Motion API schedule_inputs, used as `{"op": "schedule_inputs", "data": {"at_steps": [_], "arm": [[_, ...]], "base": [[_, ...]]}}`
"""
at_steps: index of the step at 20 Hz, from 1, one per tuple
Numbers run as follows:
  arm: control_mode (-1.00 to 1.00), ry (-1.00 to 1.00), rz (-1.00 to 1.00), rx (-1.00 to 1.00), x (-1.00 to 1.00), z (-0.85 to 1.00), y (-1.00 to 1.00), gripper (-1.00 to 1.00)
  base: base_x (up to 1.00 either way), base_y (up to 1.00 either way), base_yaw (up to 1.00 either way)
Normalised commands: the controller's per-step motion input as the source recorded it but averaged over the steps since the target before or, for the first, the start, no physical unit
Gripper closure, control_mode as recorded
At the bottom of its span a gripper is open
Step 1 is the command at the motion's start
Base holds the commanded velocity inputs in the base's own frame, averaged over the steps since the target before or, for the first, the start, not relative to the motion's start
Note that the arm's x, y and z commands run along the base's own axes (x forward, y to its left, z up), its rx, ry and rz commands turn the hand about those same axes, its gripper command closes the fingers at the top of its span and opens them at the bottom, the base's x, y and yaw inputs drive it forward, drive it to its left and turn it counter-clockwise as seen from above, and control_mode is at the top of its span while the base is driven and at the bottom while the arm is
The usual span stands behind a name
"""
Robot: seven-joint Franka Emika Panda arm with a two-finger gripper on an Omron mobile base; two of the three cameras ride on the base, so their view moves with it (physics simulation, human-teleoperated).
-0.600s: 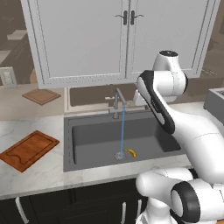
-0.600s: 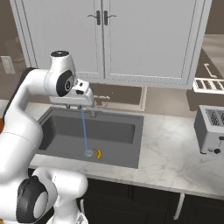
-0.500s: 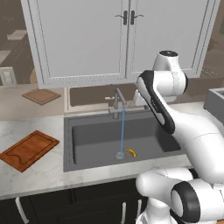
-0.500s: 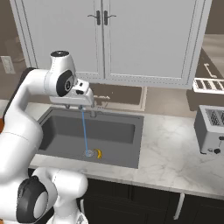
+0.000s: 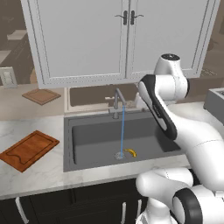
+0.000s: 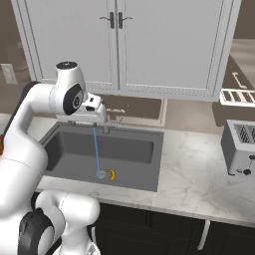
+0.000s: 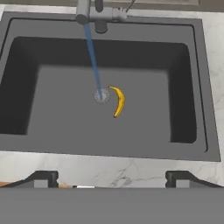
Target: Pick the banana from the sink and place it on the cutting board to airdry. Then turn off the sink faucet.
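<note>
Tool [image 7: 112,178] wide open, empty, above sink [image 7: 199,87]

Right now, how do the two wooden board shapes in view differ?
The reddish cutting board is larger and darker, and lies near the counter's front edge left of the sink. The paler tan shape looks smaller and is only its reflection in the shiny wall. Both look flat, rectangular and bare.

Open sink [image 7: 26,109] floor around banana [image 7: 118,101], water stream [image 7: 94,61] and faucet [image 7: 94,15] just beside it
</note>
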Motion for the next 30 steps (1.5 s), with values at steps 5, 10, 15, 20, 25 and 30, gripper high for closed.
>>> {"op": "schedule_inputs", "data": {"at_steps": [5,10,15,20,25,30], "arm": [[-1.00,0.00,0.00,0.00,0.05,-0.25,-0.13,-1.00],[-1.00,0.00,0.00,0.00,0.22,-0.30,-0.13,-1.00],[-1.00,0.00,0.00,0.00,0.27,-0.21,-0.02,-1.00],[-1.00,0.00,0.00,0.00,0.28,-0.18,0.00,-1.00],[-1.00,0.00,0.00,0.00,0.19,-0.27,0.00,-1.00],[-1.00,0.00,0.00,0.00,0.15,-0.30,0.00,-1.00]], "base": [[0.00,0.00,0.00],[0.00,0.00,0.00],[0.00,0.00,0.00],[0.00,0.00,0.00],[0.00,0.00,0.00],[0.00,0.00,0.00]]}}
